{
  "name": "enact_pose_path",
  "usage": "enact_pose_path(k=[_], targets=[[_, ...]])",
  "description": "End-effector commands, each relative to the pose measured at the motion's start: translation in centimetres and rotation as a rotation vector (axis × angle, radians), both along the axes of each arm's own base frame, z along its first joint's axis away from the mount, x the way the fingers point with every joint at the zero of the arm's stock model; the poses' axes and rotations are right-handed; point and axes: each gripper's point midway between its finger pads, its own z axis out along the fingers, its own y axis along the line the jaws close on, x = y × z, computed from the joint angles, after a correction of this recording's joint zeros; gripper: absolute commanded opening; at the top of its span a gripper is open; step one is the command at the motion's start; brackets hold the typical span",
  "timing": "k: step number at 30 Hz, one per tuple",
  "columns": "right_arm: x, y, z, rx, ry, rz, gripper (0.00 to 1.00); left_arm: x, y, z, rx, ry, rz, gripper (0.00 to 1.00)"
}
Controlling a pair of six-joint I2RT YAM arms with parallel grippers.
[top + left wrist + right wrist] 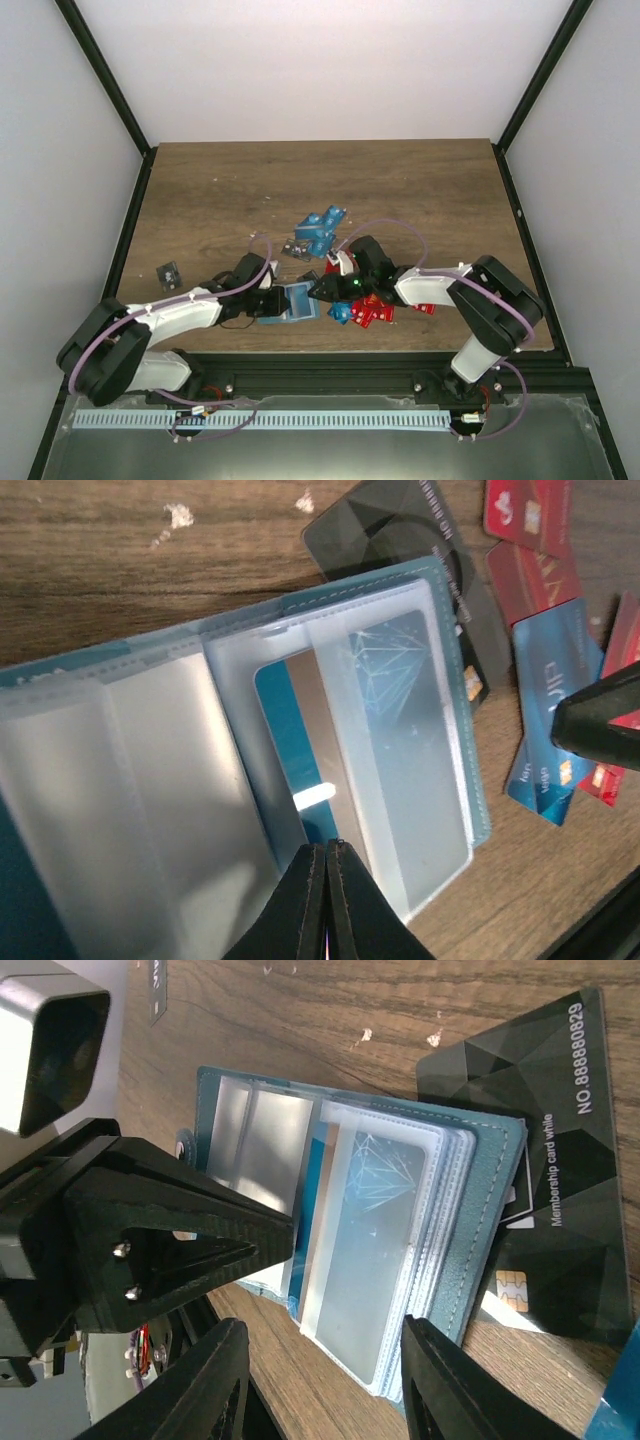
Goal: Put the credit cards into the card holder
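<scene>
The black card (540,1160) carries white print. Along one edge runs "NO 88888029", though the last digits are not sharp. Beside its chip runs "Membership card while". The pale lettering on a blue card (555,710) and on the red cards (530,540) cannot be read.

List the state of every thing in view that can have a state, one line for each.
card holder, open, lying flat on the table.
blue card, partly inside the card holder.
black card, flat on the table, one edge under the card holder.
red cards, loose on the table, outside the card holder.
left gripper, jaws shut, tips at the card holder.
right gripper, jaws open, above the card holder.
</scene>
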Motion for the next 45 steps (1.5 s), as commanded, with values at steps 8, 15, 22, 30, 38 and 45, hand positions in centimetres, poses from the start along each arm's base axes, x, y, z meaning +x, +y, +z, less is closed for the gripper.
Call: enact_pose_path(k=[8, 15, 22, 30, 38, 45], targets=[[-0.2, 1.6, -0.4, 0.011, 0.018, 0.044, 0.45, 0.2, -0.3, -2.6, 0.048, 0.008, -0.026, 0.04], [-0.3, 2.3, -0.5, 0.01, 0.02, 0.056, 0.46, -0.2, 0.2, -3.2, 0.065, 0.013, -0.025, 0.04], [-0.5, 2.6, -0.7, 0.002, 0.023, 0.062, 0.46, -0.4, 0.3, -3.4, 0.067, 0.015, -0.027, 0.04], [0.1, 2.1, -0.5, -0.06, -0.013, 0.017, 0.46, -0.4, 0.3, -3.4, 0.065, 0.013, -0.029, 0.04], [0.1, 2.2, 0.8, -0.081, -0.05, 0.018, 0.46, -0.4, 0.2, -3.4, 0.063, 0.01, -0.031, 0.04], [-0.4, 2.8, 0.4, -0.092, -0.043, 0.035, 0.46, -0.4, 0.2, -3.5, 0.063, 0.011, -0.032, 0.04]])
